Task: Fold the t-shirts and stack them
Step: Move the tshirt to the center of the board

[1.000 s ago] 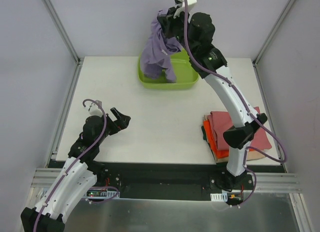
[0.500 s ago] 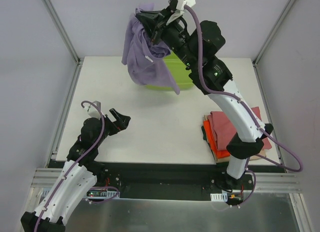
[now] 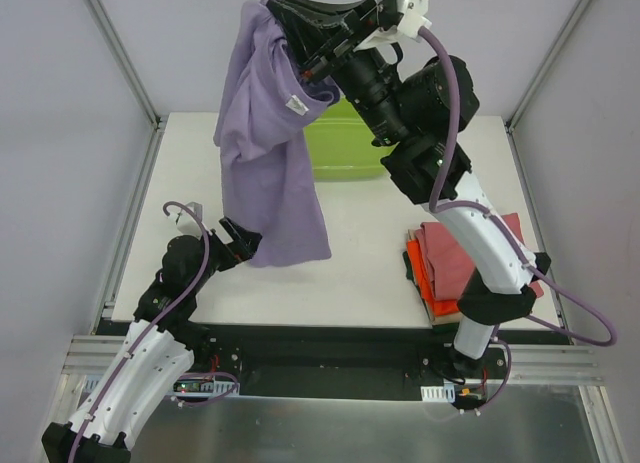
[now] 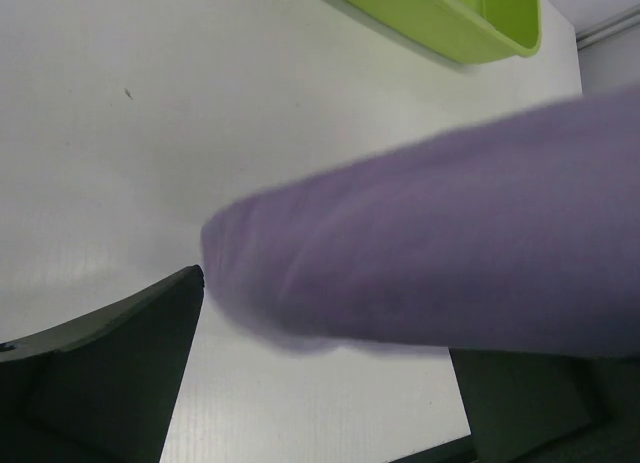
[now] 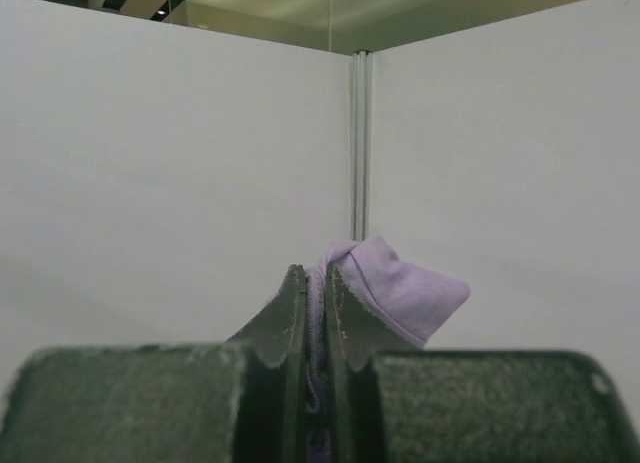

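A large lilac t-shirt (image 3: 268, 133) hangs unfolded high over the table's middle left, pinched at its top by my right gripper (image 3: 290, 8), which is shut on a fold of the fabric (image 5: 395, 288). Its lower hem reaches down beside my left gripper (image 3: 240, 240), which stands open low on the table. In the left wrist view the blurred lilac cloth (image 4: 430, 243) sweeps just in front of the open dark fingers (image 4: 110, 373). A stack of folded t-shirts (image 3: 450, 258), dusty rose on top and orange below, lies at the table's right front.
A lime-green tub (image 3: 350, 148) sits at the back centre of the white table (image 3: 370, 273), partly behind the hanging shirt and right arm. White walls with metal posts enclose the table on three sides.
My right gripper has lifted the lilac shirt out of the green tub, up and to the left, so it now hangs full length. The left arm has not moved.
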`<state>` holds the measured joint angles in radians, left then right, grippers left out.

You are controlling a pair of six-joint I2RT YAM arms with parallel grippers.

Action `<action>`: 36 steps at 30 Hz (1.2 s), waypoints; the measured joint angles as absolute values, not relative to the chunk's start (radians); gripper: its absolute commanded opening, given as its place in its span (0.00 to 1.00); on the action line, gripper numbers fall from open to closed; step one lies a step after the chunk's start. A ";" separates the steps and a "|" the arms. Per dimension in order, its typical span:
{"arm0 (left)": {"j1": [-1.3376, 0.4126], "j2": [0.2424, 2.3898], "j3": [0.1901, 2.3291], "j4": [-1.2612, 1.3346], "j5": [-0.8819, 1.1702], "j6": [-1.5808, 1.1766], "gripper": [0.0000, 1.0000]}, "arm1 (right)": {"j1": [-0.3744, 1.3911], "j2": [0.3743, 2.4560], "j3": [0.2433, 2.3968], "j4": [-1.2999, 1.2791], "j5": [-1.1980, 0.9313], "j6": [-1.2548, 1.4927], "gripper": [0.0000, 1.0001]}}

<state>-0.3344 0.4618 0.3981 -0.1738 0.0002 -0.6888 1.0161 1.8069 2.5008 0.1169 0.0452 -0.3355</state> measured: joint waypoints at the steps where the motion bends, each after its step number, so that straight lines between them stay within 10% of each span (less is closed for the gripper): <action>1: -0.334 0.462 0.398 -0.174 0.001 -0.689 0.99 | 1.017 1.796 2.482 0.130 0.049 -0.343 0.01; 11: -0.334 0.461 0.396 -0.181 -0.007 -0.689 0.83 | 1.018 1.667 2.120 0.120 0.260 -0.393 0.04; 18: -0.334 0.486 0.396 -0.224 -0.042 -0.692 0.94 | 1.007 1.410 1.256 0.093 0.591 -0.220 0.37; 22: -0.334 0.524 0.396 -0.234 -0.058 -0.695 0.94 | 0.986 1.386 0.903 -0.002 0.669 -0.053 0.77; 26: -0.334 0.569 0.396 -0.234 -0.060 -0.704 0.94 | 0.982 1.361 0.851 -0.172 0.705 0.004 0.94; 36: -0.334 0.723 0.400 -0.243 -0.048 -0.741 0.85 | 0.980 1.234 0.929 -0.134 0.639 -0.075 0.97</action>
